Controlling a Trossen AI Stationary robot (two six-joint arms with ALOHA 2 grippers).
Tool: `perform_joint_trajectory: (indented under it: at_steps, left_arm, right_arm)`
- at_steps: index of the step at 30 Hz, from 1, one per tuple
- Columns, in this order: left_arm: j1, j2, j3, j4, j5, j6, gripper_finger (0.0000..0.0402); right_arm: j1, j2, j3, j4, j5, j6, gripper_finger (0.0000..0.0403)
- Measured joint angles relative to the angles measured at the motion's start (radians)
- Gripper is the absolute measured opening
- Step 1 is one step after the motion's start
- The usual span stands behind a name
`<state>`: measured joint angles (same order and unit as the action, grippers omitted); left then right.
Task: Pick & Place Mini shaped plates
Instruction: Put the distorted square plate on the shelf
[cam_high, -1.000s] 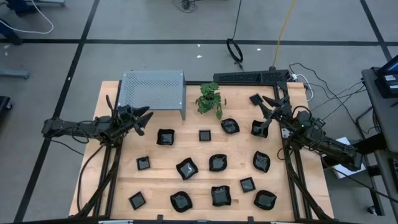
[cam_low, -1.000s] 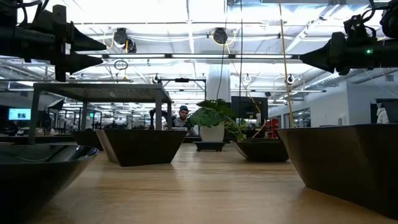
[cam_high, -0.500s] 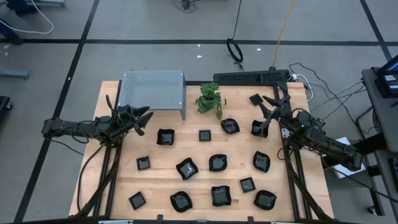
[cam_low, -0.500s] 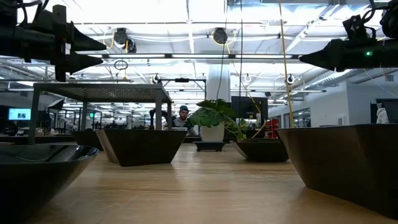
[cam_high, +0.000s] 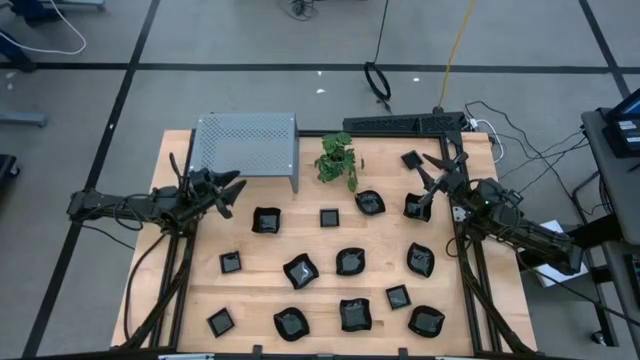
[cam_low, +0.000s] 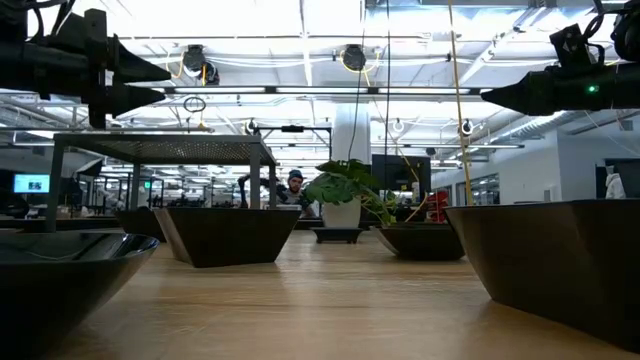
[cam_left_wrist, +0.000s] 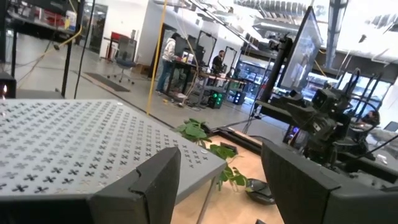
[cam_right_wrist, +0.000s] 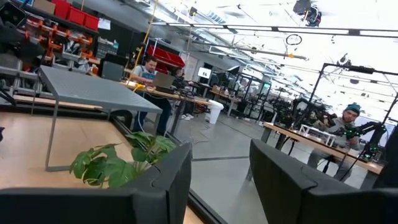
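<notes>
Your small glossy black shaped plates (cam_high: 351, 262) lie flat, hollows up, scattered across the pale wooden tabletop (cam_high: 250, 290); none shows a clear long axis. Your left end effector (cam_high: 232, 189) hangs spread beside the grey perforated metal box (cam_high: 246, 142); your right end effector (cam_high: 432, 180) hangs spread, empty, above a far-right plate.

Evenly lit from above; soft, short shadows beneath the perforated box (cam_high: 246, 142) and plant (cam_high: 338, 158). Glossy glints on the black plates (cam_high: 351, 262). Low down, blown-out ceiling lights (cam_low: 300, 20) glaring overhead, nearest dishes blurred. Close to each wrist's jaws, soft focus; bright background beyond.
</notes>
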<state>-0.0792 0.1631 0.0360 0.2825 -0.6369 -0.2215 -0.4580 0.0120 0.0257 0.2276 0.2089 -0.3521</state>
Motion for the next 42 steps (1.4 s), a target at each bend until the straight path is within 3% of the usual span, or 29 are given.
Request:
perform_joint_trajectory:
  at_steps: [19,24,33,42]
  left_arm:
    - [0.0,0.0,0.0,0.008,0.001,-0.041,0.0228]
    - [0.001,0.0,0.0,0.046,0.001,-0.118,0.0228]
    - [0.0,0.0,0.001,0.142,0.111,0.141,0.0228]
    - [0.0,0.113,0.152,-0.017,0.122,0.187,0.0228]
  right_arm:
    - [0.0,0.0,0.0,0.0,-0.001,0.488,0.0153]
    - [0.0,0.0,0.0,0.0,-0.001,0.505,0.0153]
    - [0.0,0.0,0.0,0.0,-0.001,0.505,0.0153]
    - [0.0,0.0,0.0,0.0,0.001,0.505,0.0153]
